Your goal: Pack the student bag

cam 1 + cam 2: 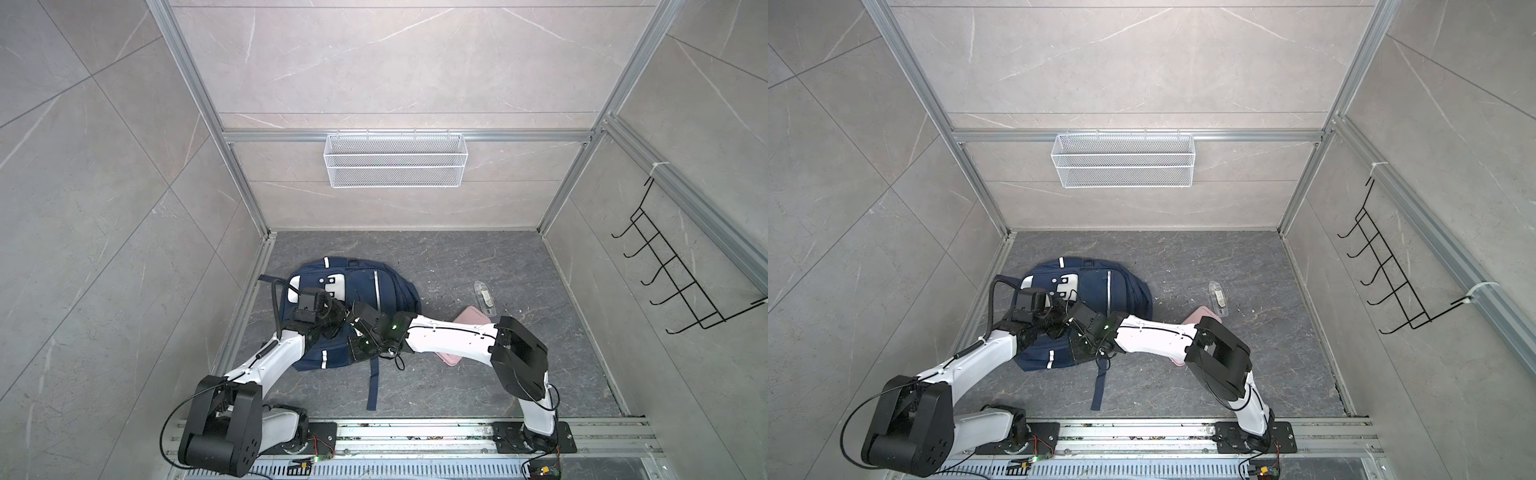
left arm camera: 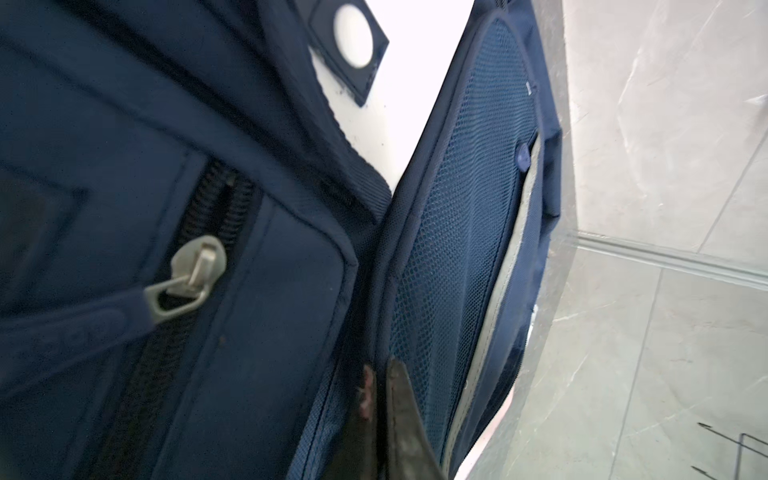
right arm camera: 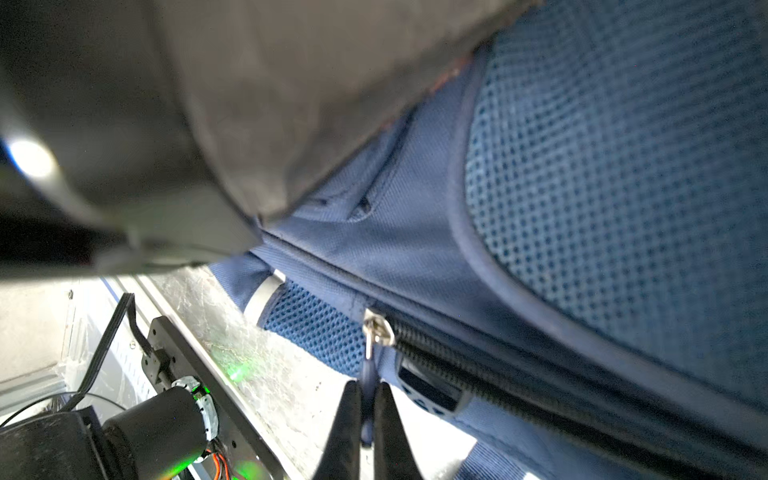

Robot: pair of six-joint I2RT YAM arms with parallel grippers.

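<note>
student bag 1 | pink case, perhaps, 1 | clear packet 1

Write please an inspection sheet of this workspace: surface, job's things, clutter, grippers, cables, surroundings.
Surface: dark marbled table, small white specks scattered.
Job's things: student bag lying left of the middle, one strap trailing toward the robot.
Clutter: pink pouch partly under the right arm; clear packet next to it.
Grippers: left gripper shut, apparently pinching a bag seam; right gripper nearly shut on the zip pull.
Cables: black cable loops off the left arm; thin loop hangs below the right wrist.
Surroundings: white mesh basket on the back wall; black hook rack on the right wall.
</note>
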